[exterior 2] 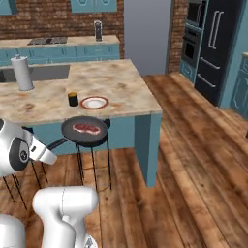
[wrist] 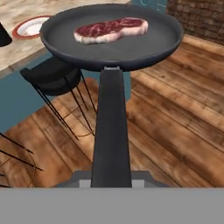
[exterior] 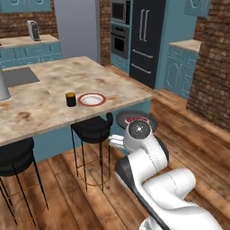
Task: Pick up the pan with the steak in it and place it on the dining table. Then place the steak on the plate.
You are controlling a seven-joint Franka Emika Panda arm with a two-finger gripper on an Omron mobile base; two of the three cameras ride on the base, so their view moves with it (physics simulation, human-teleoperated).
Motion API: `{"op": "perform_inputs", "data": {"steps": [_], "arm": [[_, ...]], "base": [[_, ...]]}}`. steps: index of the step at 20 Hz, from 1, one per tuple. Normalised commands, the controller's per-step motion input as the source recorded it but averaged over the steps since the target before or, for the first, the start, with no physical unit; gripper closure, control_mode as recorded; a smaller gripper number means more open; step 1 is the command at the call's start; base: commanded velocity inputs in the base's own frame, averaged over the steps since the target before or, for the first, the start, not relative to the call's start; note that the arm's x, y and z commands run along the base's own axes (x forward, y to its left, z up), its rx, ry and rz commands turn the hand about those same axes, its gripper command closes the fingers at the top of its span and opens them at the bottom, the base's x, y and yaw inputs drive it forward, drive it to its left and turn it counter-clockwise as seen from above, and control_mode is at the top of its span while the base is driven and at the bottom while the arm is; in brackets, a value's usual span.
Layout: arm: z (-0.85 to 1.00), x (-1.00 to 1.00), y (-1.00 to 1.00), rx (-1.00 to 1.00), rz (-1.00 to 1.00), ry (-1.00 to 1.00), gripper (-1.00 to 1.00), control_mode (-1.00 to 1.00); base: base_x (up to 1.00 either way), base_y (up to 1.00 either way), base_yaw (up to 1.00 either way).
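While pinched at the far handle end by the end effector (wrist: 111, 183), stiff pan (wrist: 111, 37) levers heavily; loose steak (wrist: 110, 30) could slide.

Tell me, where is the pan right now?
The pan, with the steak in it, is held by its handle in the air next to a black stool, beside the dining table edge near the plate.
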Motion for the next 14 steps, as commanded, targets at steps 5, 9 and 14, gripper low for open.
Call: {"op": "perform_inputs", "data": {"steps": [5, 9, 14], "arm": [[0.0, 0.0, 0.0, 0.0, 0.0, 0.0, 1.0, 1.0], [0.0, 0.0, 0.0, 0.0, 0.0, 0.0, 1.0, 1.0], [0.0, 0.0, 0.0, 0.0, 0.0, 0.0, 1.0, 1.0]], "base": [[-0.01, 0.0, 0.45], [0.03, -0.28, 0.01], [0.1, -0.97, 0.03]]}}
